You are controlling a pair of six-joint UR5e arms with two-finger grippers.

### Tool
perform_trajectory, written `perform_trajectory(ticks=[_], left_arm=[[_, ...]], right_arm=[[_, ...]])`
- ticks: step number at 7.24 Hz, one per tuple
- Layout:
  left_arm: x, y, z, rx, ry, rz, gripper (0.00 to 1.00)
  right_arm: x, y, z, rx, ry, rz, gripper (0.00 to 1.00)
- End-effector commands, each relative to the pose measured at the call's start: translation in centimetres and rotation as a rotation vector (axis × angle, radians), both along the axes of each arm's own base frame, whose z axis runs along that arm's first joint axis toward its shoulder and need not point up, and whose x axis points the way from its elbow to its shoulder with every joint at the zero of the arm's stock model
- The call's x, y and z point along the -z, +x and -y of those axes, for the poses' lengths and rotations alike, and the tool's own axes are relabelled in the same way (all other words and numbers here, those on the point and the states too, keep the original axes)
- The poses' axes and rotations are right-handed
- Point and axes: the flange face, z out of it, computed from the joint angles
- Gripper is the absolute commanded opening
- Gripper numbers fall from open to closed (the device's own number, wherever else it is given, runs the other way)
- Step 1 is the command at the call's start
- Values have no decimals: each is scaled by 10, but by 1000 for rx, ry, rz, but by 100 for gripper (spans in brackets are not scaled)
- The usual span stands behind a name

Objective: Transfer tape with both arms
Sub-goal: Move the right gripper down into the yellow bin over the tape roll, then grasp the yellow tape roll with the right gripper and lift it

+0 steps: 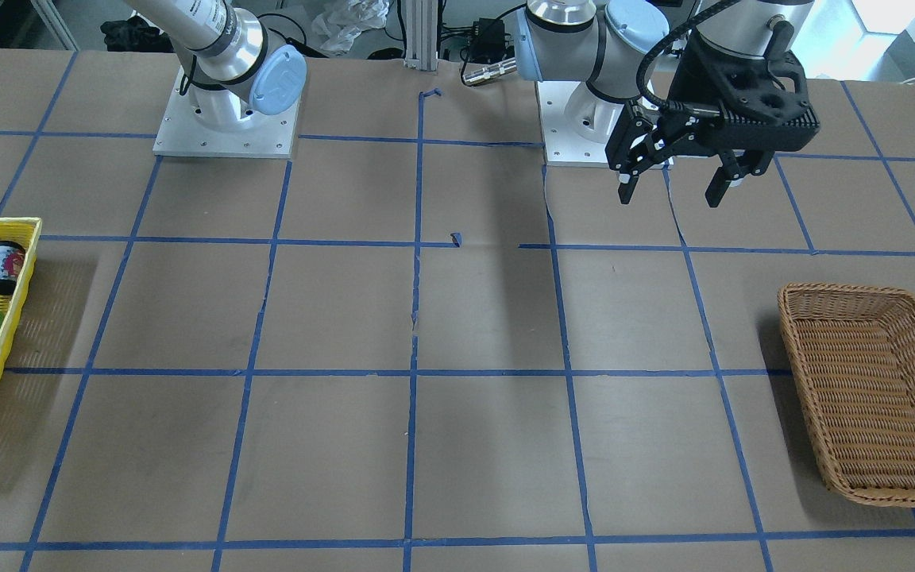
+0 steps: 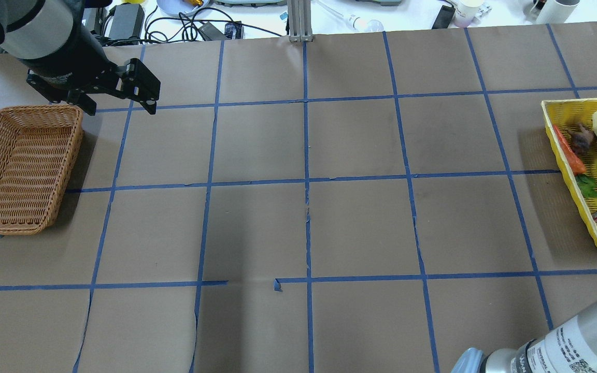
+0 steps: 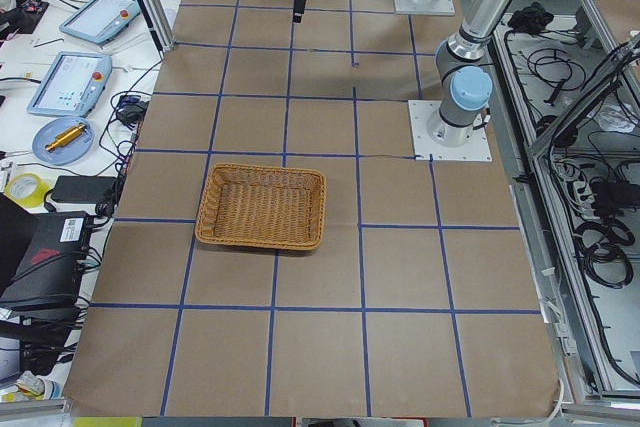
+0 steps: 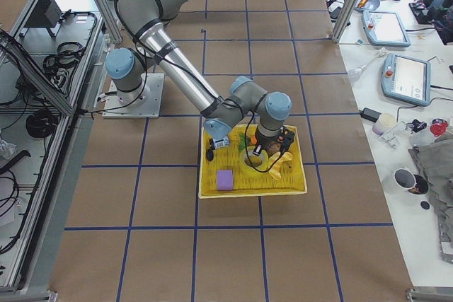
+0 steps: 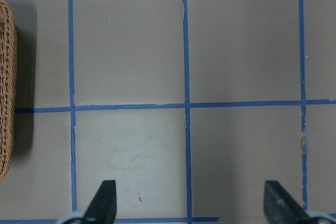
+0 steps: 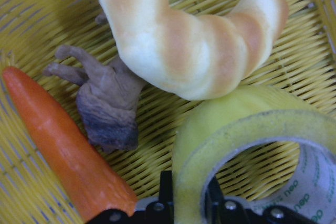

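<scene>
Our right gripper [image 6: 189, 199] is clamping the wall of the tape [image 6: 247, 129], one finger inside the ring and one outside. The tape is lying in the yellow basket [image 6: 31, 14], close against the bread [image 6: 184, 40] and near the brown root [image 6: 107, 108] and carrot [image 6: 58, 145]. We are judging a straight lift out of the yellow basket to be best, squeezing firmly so the bread is not dragged along. We are then offering the ring's free side to our left gripper [image 1: 672, 191], which is hanging wide open far from the yellow basket.
</scene>
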Motion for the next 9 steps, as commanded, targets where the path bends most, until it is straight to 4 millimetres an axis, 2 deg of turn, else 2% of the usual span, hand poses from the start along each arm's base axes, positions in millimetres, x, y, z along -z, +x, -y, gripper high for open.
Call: perform_trajectory(ticks=[1, 2, 3, 4, 5, 6, 7, 9], left_arm=[[0, 0, 0, -1, 0, 0, 100], [0, 0, 0, 0, 0, 0, 100], [0, 0, 0, 0, 0, 0, 100], [0, 0, 0, -1, 0, 0, 100], [0, 0, 0, -1, 0, 0, 100], [0, 0, 0, -1, 0, 1, 100], [-1, 1, 0, -1, -2, 0, 100], [0, 2, 0, -3, -1, 2, 100]], right_arm=[[-57, 21, -12, -2, 2, -9, 0], [-79, 38, -16, -17, 2, 1, 0], [-108, 75, -17, -31, 6, 4, 0], [-135, 149, -9, 40, 3, -2, 0], [-139, 253, 8, 65, -11, 4, 0], [-136, 349, 14, 144, -30, 70, 0], [-122, 425, 22, 254, -38, 158, 0], [-84, 536, 44, 305, -22, 159, 0]])
